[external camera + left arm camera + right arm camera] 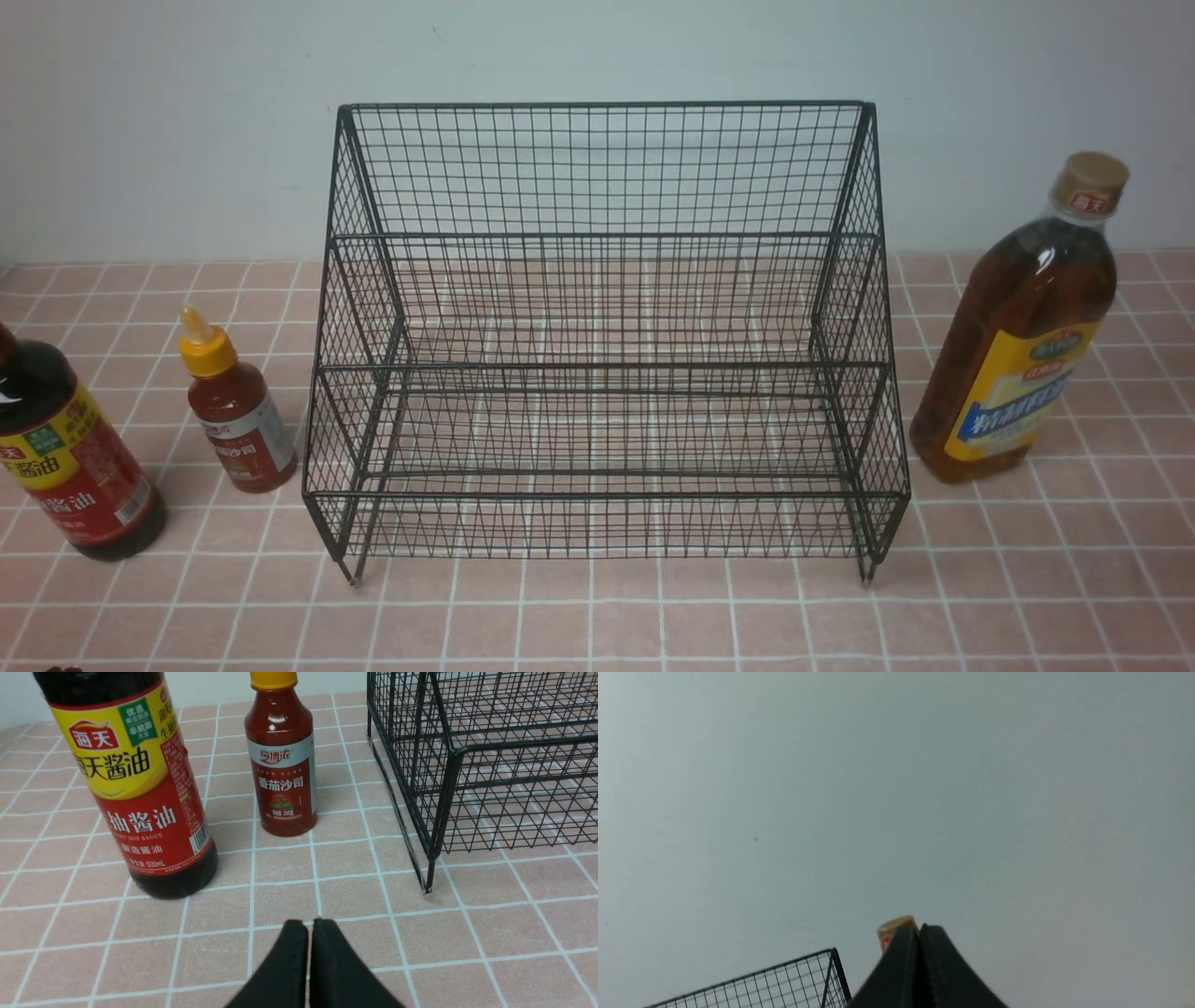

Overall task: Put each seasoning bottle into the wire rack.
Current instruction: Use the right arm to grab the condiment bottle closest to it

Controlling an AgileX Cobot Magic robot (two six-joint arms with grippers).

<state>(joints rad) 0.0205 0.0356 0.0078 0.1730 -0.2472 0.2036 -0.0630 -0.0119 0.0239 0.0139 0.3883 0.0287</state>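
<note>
Wire rack (607,235), black, two-tiered, stands mid-table on the pink tiles (597,616); left of it stand the small red bottle (238,420) (yellow nozzle cap, just beside the rack's side) and, farther out, the dark soy-sauce bottle (70,467), and right of it the tall amber bottle (1018,364), upright. Left gripper (310,926): jaws pressed together, holding nothing, low over the tiles short of the two left bottles. Right gripper (920,928): jaws likewise closed and empty, the amber bottle's tan cap showing just past its tips.

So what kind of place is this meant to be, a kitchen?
Probably a mock kitchen counter: a pink tiled surface, a wire rack, and soy sauce and ketchup bottles, all against a bare wall.
</note>
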